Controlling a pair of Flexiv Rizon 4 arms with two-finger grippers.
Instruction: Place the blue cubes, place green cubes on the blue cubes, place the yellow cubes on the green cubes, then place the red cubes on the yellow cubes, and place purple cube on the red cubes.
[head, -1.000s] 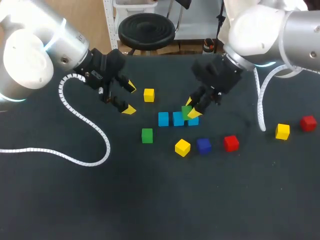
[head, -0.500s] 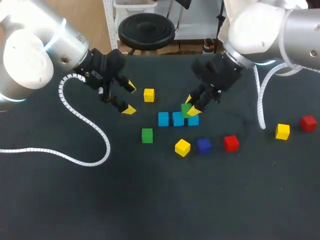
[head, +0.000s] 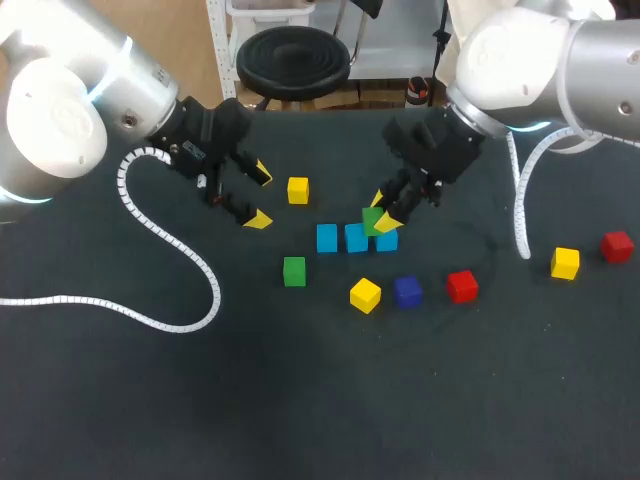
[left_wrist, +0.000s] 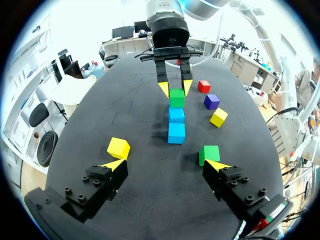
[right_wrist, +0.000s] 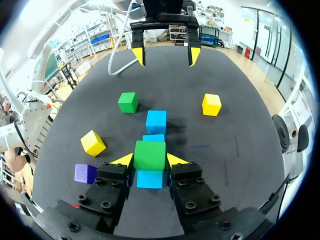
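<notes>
A dark table is seen from above, with 2 robot arms reaching in. The right gripper is clamped on a green cube, with 1 yellow tip against each of 2 opposite sides. This cube sits over the gap between the middle and rightmost of 3 blue cubes, which form a closely spaced row near the table's middle. Whether it rests on those 2 blue cubes or hangs just clear of them cannot be told. From the right wrist, the green cube fills the gap between the fingers. A blue face shows just under it, and the other 2 blue cubes run in line ahead. The left gripper is at 10 o'clock from the row, well apart from it, its jaws spread wide and holding nothing. A yellow cube lies near it at 3 o'clock. A second green cube lies at 7 o'clock from the row. At 6 o'clock from the row is a second yellow cube. A purple cube is just beside it at 3 o'clock, then a red cube. Far out at 3 o'clock are a third yellow cube and a second red cube.
</notes>
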